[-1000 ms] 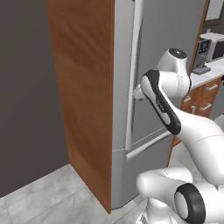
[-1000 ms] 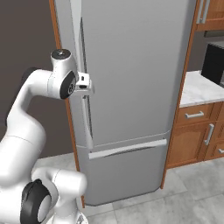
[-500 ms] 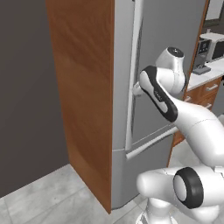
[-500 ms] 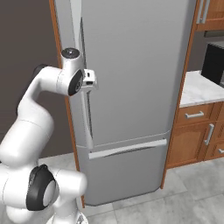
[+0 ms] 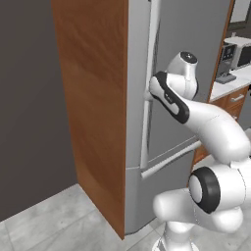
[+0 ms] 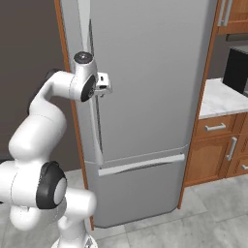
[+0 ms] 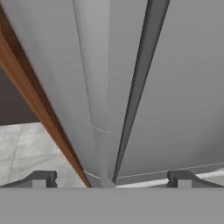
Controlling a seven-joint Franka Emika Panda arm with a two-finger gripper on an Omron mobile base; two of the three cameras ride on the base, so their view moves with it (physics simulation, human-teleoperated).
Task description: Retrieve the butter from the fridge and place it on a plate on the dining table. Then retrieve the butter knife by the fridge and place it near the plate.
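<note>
— Count?
— One fridge (image 6: 145, 87), tall, grey, doors shut; one long vertical handle (image 7: 94, 87) seen close up; one gripper (image 7: 109, 179).
— Jaws?
— Spread wide, empty, tips either side of the handle.
— Fridge position?
— Straight ahead, between a wooden side panel (image 5: 93, 98) and a counter (image 6: 223, 97).

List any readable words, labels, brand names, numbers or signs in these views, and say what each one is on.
None can be read.
The fridge has plain grey doors and its handle is bare, with no badge or label.
The wooden side panel and the cabinet drawers carry no markings.
The dark appliance on the counter is too small and blurred to tell whether it bears any print.
</note>
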